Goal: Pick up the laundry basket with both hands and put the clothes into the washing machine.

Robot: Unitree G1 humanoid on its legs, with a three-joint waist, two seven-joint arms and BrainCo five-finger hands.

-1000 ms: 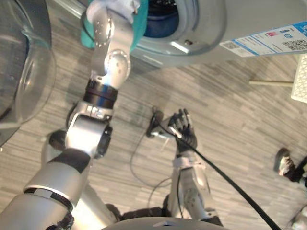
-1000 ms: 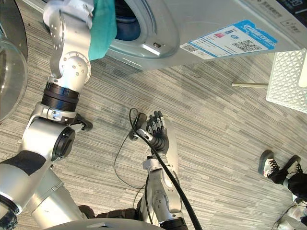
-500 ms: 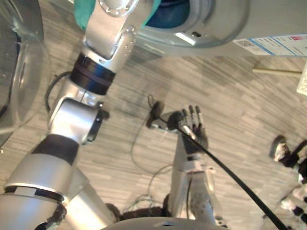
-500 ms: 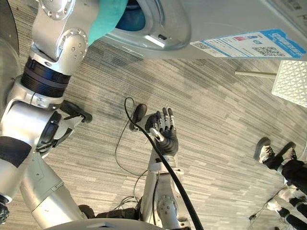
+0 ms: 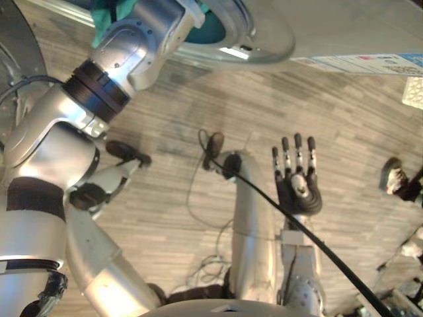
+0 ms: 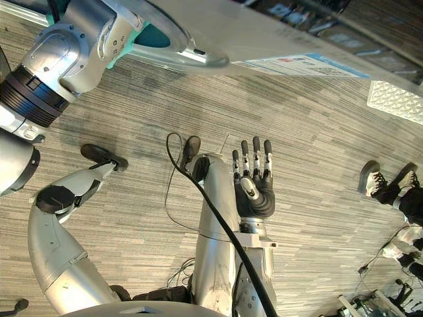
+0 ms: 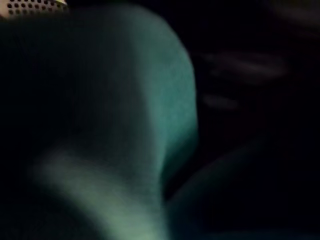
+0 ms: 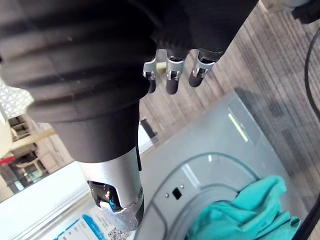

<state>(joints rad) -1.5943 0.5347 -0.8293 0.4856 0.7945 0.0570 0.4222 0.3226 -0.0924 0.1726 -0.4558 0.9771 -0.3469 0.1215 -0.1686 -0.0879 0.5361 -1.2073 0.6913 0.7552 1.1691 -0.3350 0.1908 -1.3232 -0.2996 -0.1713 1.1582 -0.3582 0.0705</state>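
Note:
The grey washing machine [image 5: 330, 26] fills the top of the eye views, and its round opening [image 6: 192, 56] holds a teal cloth [image 6: 152, 36]. My left arm reaches up into that opening; its hand is hidden inside behind the cloth. The left wrist view shows the teal cloth [image 7: 140, 115] close up in the dark drum. My right hand [image 6: 254, 188] hangs open over the floor, fingers straight, holding nothing. Past my right hand's fingers [image 8: 171, 82], the right wrist view shows the machine [image 8: 215, 150] and the teal cloth [image 8: 240, 210] in its opening. The white laundry basket [image 6: 396, 99] stands on the floor at the far right.
The machine's open door [image 5: 13, 59] stands at the far left. A person's shoes [image 6: 383, 178] are on the grey striped floor at the right, below the basket. A pale stick [image 6: 344, 28] lies near the machine's base.
The whole picture has shifted. My left arm has gone deeper into the machine's opening with the teal cloth. My right hand stays open and now sits further right.

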